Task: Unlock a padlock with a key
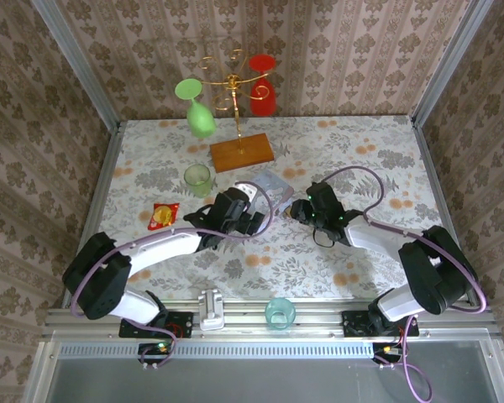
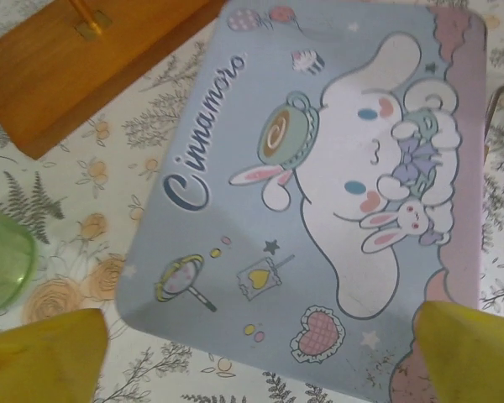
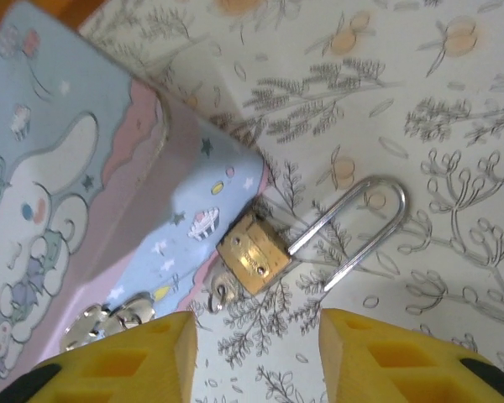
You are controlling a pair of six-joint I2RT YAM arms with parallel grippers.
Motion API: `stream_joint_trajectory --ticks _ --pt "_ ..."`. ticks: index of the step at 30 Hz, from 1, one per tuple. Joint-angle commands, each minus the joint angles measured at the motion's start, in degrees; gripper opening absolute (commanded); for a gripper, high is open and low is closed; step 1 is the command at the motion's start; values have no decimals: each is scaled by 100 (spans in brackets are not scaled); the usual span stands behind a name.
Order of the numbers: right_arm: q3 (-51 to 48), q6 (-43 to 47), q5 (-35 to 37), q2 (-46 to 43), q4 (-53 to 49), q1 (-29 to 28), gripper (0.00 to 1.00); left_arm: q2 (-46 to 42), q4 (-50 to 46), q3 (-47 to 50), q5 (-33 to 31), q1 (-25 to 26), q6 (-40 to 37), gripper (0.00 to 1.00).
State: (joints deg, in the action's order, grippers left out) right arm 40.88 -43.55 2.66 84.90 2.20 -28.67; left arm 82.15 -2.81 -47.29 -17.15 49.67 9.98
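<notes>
The brass padlock lies on the floral cloth against the corner of the pale blue tin. Its long silvery shackle points away to the right, one leg in the body and the other leg's end free beside it. The key, with a small ring, sticks out of the body's lower end. My right gripper hovers just short of the padlock, open, with bare cloth between its yellow fingers. My left gripper is open above the tin's lid, holding nothing. From above, the left gripper is over the tin and the right one beside it.
A green cup stands left of the tin, with a wooden-based stand carrying a green and a red glass behind it. A gold-and-red packet lies at the left. A teal cup sits at the near edge. The tin's metal latch faces my right gripper.
</notes>
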Motion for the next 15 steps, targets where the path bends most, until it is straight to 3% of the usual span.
stream_joint_trajectory --ticks 1,4,15 --pt "691 300 -195 437 -941 -16 47 -168 -983 -107 -205 199 488 100" --pt "1008 211 -295 787 -1047 -86 46 -152 -956 144 -15 388 882 100" --pt "1058 -178 203 1330 -645 -183 44 1271 -813 -199 -691 453 950 100"
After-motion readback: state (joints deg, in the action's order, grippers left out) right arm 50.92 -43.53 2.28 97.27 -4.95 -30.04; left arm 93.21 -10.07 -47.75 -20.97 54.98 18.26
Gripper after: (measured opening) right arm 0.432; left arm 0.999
